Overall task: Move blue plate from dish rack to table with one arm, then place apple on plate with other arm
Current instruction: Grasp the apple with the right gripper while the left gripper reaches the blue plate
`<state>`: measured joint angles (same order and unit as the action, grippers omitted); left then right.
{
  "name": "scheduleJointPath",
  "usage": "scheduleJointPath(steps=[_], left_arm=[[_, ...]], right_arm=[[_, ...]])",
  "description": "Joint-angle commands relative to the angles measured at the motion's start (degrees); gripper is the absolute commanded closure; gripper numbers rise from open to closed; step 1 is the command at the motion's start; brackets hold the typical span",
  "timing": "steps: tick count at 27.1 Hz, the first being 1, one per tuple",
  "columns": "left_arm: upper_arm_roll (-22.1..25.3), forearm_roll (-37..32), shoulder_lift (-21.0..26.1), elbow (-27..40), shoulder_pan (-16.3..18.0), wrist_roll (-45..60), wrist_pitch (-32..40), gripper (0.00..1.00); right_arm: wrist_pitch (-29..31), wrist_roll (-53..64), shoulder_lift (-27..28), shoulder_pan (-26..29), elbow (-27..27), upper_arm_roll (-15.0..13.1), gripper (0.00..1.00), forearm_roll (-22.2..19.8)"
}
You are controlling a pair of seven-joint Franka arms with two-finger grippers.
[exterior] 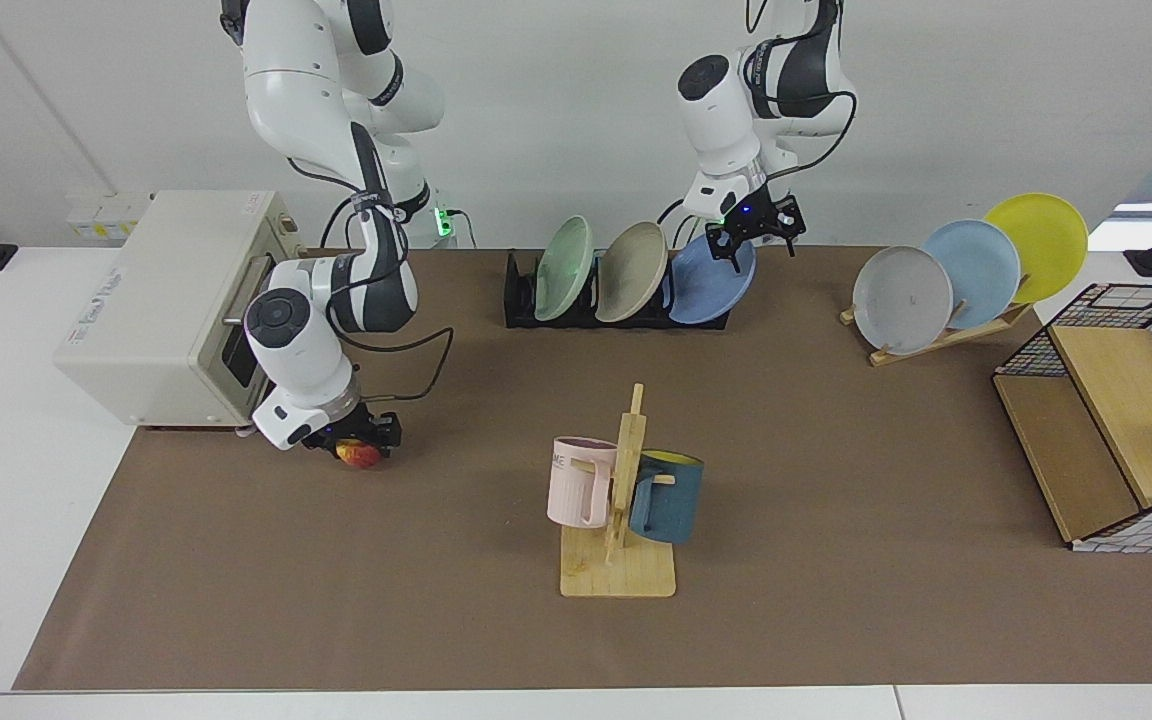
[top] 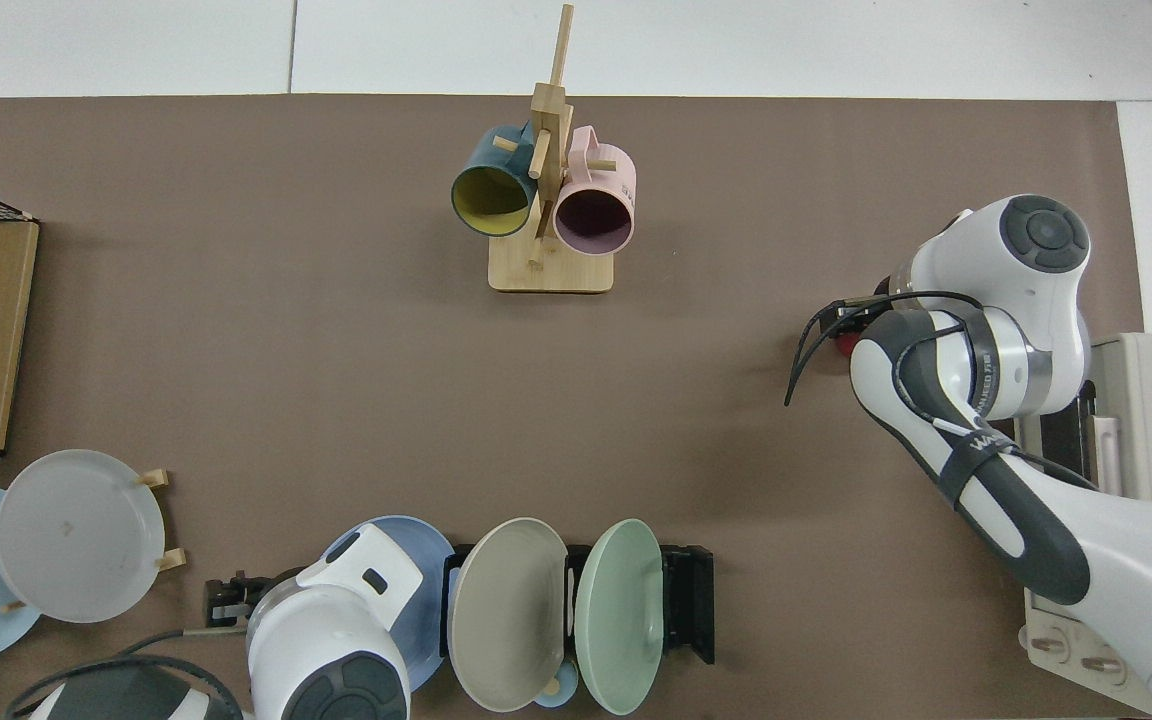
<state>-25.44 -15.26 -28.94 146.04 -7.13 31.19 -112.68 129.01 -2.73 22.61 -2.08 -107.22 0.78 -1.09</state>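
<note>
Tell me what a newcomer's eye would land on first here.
The two white arms at work: the left gripper sits at the top rim of the blue plate in the black dish rack, while the right gripper is low over the apple beside a beige appliance.

Left gripper [exterior: 758,232] raised, right gripper [exterior: 351,440] low
</note>
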Motion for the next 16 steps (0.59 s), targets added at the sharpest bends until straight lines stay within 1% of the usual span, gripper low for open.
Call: scheduleJointPath(steps=[1,4,7,9,11,13,15,16], left_arm=[[0.0,1.3,0.7,1.2,-0.3,1.1,-1.9,0.13],[0.0,2.7,1.0,1.3,-0.4,0.7,-1.9,0.2],[0.0,2.8,1.3,1.8,-0.6,0.5,-2.2,0.21],[0.0,2.8,1.5,1.8,-0.7,0.3,-2.2,0.26],[0.0,2.8,1.5,1.8,-0.7,0.1,-2.2,0.33],[0.0,2.8,1.7,2.0,-0.7,-0.1,-2.2,0.44],[0.0,3.2,2.0,2.0,-0.7,-0.8,-2.1,0.51],[0.0,3.9,2.2,2.0,-0.6,-1.1,-2.1,0.58]], right_arm=[[-2.3,0.2,-1.0,-0.1,1.8,0.0,1.0,-1.3],[-5.0,0.2,-1.0,0.0,4.0,0.2,1.0,-2.0],[-6.0,0.2,-1.8,-0.1,4.6,0.4,1.0,-2.1],[-6.2,0.1,-3.0,-0.1,4.6,0.5,1.0,-2.1],[-7.4,0.1,-4.1,-0.1,4.7,0.5,1.0,-2.1],[-9.0,0.0,-4.9,-0.2,4.9,0.7,1.0,-2.0],[-10.9,-0.1,-5.9,-0.2,6.0,0.8,1.0,-1.8],[-12.4,-0.1,-6.3,-0.1,6.7,1.1,1.0,-1.8]])
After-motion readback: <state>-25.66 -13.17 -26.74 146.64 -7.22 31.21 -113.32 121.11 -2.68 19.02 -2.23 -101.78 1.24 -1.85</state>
